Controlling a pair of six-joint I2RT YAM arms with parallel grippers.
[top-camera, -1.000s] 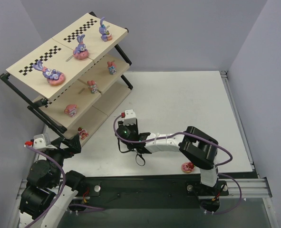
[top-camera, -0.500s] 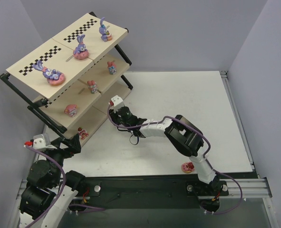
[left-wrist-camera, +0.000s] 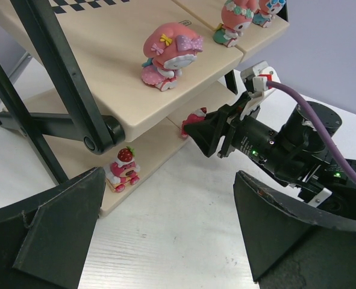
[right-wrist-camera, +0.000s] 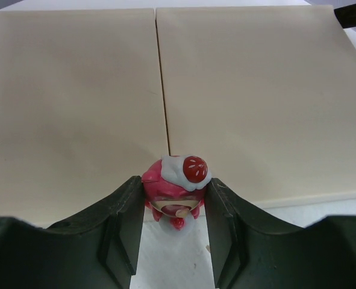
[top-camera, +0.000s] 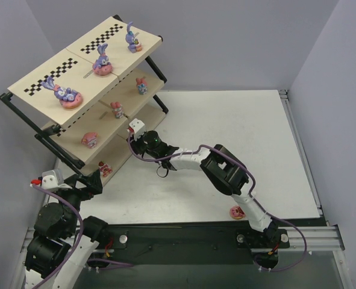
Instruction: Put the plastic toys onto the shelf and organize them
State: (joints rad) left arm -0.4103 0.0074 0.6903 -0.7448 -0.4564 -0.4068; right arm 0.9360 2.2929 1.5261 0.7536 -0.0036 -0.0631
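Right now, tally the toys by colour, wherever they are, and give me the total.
Purple bunnies: 3
Pink figures: 3
Red strawberry-topped figures: 2, one of them in the right gripper
Pink-red toy on the table: 1
Total: 9

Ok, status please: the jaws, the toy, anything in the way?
Right jaws shut on strawberry toy, at lowest shelf board edge. Left jaws open, empty. Nothing blocking; pink toy waits on table.
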